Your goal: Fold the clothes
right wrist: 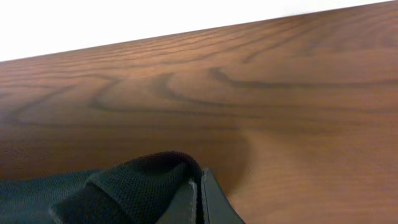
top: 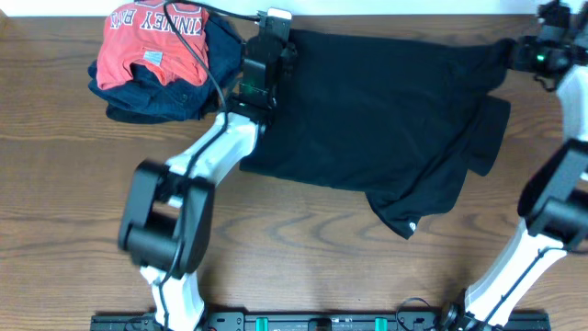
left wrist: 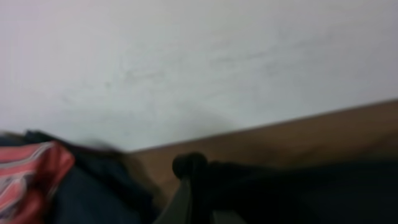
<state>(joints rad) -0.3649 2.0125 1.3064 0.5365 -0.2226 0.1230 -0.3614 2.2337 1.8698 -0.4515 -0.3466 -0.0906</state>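
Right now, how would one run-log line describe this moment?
black shirt: spread out | right hand: shut on its far corner | left hand: at other far corner, grip unclear

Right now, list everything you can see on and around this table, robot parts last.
Black shirt: one, black, spread over the table's centre and right.
Red shirt: one, red with white lettering, far left, atop the navy garment.
Navy garment: one, dark navy, far left, under the red shirt.
Table: one, brown wood, under everything.
Wall: one, white, beyond the far edge.
Left arm: one, white and black; left fingers at the black shirt's far-left corner, grip blurred.
Right arm: one, white and black; right fingers shut on the black shirt's far-right fold.
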